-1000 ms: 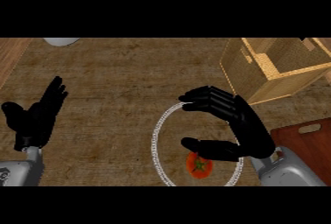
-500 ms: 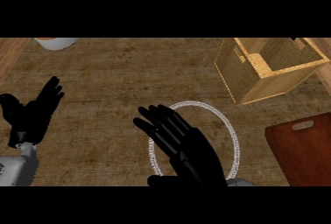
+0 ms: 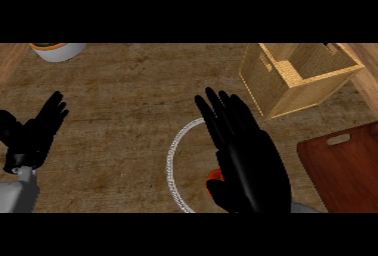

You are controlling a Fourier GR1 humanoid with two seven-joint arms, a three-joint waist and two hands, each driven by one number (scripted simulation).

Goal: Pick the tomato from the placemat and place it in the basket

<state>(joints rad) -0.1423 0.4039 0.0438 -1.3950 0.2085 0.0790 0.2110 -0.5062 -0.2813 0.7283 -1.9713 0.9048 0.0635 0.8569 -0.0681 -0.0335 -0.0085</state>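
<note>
My right hand (image 3: 247, 155) lies open over the round placemat (image 3: 173, 160), whose pale beaded rim shows to its left. A small red sliver of the tomato (image 3: 214, 175) peeks out at the hand's left edge, by the thumb; the rest is hidden beneath the palm. The woven basket (image 3: 295, 75) stands at the upper right, apart from the hand. My left hand (image 3: 33, 135) rests open at the left edge, fingers up.
A reddish-brown cutting board (image 3: 343, 170) lies at the right edge, below the basket. A white bowl (image 3: 57, 50) sits at the top left corner. Wooden counter edges border the mat surface on both sides.
My right hand has shifted right and forward across the placemat with its fingers straight. A sliver of the tomato shows again beside the thumb. The left hand has stayed put.
</note>
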